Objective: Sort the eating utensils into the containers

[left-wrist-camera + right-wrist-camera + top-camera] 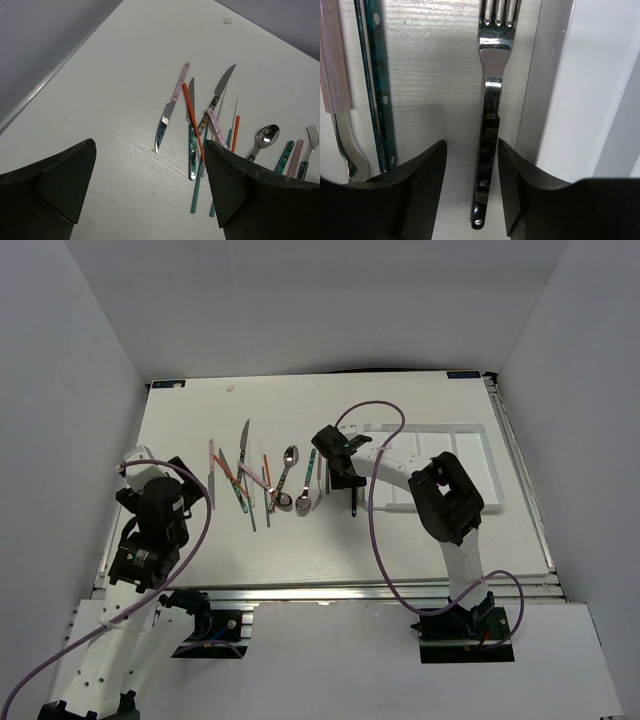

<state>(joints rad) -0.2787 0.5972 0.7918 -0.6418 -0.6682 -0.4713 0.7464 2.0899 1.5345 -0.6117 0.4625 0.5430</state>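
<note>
Fork (489, 135) | lying between fingers of right gripper (471, 152), unclamped | beside tray (555, 75)

Dark-handled fork (490, 125), centre frame, tines up, flat on table (435, 75); right gripper (471, 150) spread astride its handle. Teal handle (380, 75) left; white tray (550, 75) right.

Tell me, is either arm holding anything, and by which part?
Nothing is held. The right fingers stand open astride the handle of a dark-handled fork lying on the table; the left fingers are open, empty.
</note>
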